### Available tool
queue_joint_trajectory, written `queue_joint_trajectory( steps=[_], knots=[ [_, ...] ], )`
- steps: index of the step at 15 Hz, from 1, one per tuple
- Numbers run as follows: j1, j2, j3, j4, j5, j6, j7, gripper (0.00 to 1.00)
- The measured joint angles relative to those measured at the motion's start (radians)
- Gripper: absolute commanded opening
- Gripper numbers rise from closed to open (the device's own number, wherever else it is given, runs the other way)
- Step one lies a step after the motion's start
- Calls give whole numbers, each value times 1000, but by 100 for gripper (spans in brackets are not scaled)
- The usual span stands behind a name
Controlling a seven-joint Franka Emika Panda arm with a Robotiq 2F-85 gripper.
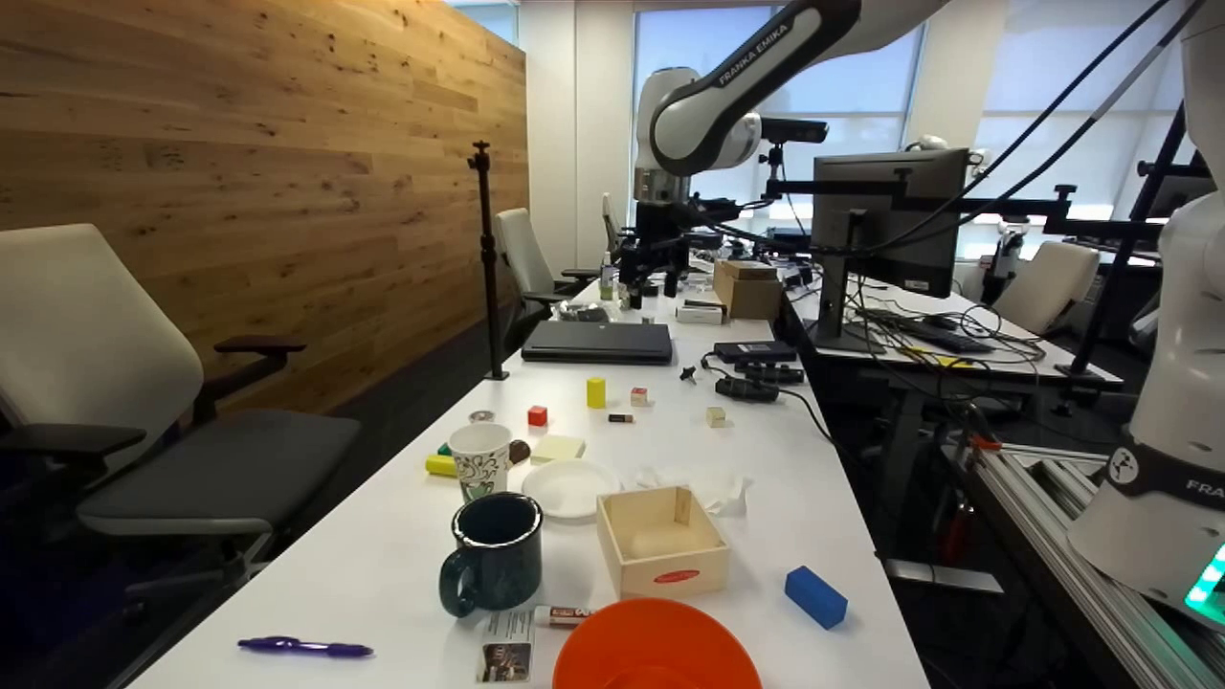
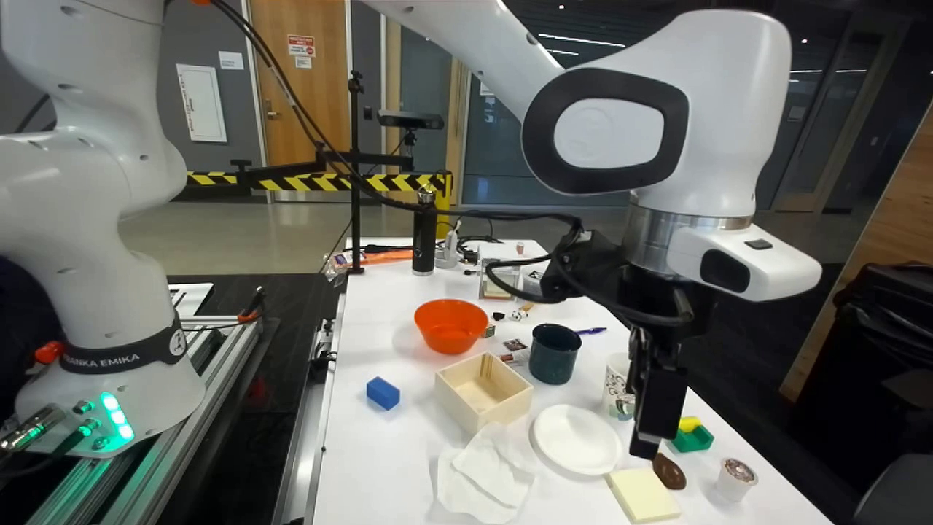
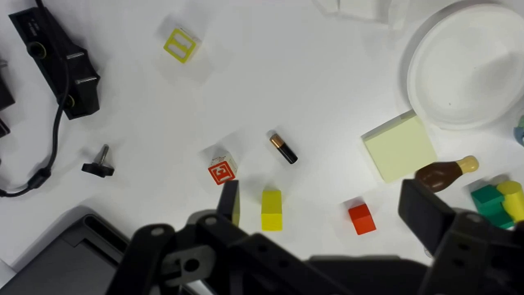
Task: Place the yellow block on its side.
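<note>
Evidently, yellow block [image 1: 595, 393] upright on tabletop [image 3: 294, 86], long axis vertical, left of red block [image 3: 362, 220] in wrist view. My tool [image 3: 320, 201] higher than red block, fingers [image 3: 421, 209] parted, gripping nothing; descent likely needed.

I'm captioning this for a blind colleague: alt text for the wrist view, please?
Open claw above a white table, a yellow block and a red block seen between its jaws. Higher in frame are a battery, pale-yellow pad and white plate.
</note>
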Motion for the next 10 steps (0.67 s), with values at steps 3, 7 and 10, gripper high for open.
queue_joint_trajectory(
  steps=[3,7,10],
  knots=[
    [-12,67,1,76,25,-31,8,100],
    [-36,191,4,214,67,-53,24,100],
    [-50,282,3,313,76,-53,75,100]
  ],
)
